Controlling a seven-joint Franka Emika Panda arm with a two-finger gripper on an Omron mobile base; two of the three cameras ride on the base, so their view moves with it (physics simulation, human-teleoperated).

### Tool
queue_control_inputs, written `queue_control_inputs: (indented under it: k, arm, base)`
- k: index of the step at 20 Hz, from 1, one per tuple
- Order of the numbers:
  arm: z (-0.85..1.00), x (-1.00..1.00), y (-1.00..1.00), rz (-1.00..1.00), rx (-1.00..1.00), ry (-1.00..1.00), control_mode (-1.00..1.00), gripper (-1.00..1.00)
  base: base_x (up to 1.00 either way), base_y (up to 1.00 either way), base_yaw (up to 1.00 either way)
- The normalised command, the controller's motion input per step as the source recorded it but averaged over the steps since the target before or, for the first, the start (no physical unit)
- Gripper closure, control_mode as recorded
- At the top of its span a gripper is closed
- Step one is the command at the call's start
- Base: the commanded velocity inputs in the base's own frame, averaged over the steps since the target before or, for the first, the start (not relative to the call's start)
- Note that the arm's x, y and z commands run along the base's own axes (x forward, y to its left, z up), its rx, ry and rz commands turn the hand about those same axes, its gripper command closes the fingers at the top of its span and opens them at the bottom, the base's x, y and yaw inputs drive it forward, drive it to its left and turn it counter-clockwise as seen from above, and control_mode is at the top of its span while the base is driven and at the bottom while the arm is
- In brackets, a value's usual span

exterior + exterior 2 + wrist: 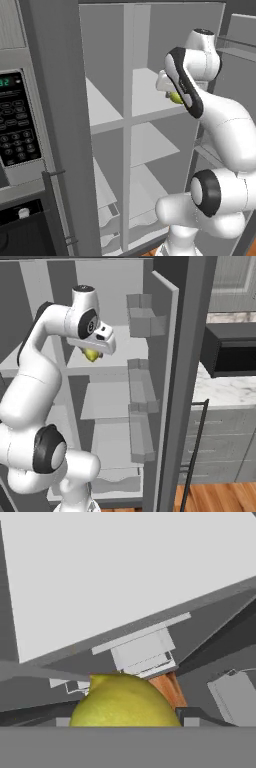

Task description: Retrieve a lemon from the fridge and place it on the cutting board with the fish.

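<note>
I'm holding the small yellow-green roundish lemon (125, 701) in the white two-finger gripper (93, 354), closed around it, hanging just above the pale grey upper shelf (145, 95) inside the open tall dark-grey fridge (182, 381). In the hand view the lemon is sitting right between the tips. I'm judging it light, firm and a bit slick, its round skin prone to rolling, so I'm gripping across the fat middle, not the pointed end. Cutting board and fish I'm not seeing here; next I'm expecting to back out of the fridge.
</note>
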Motion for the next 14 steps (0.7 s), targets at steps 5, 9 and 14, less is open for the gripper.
queue_control_inputs:
  k: [5,9,14]
  arm:
    - [-0.1,-1.0,0.04,0.0,-0.16,0.18,-1.0,1.0]
    - [-0.35,-1.0,0.0,0.0,-0.07,0.16,-1.0,1.0]
    - [-0.47,-1.0,0.0,0.0,0.0,0.11,-1.0,1.0]
  base:
    - [0.0,0.0,0.0]
    - [0.0,0.0,0.0]
    - [0.0,0.0,0.0]
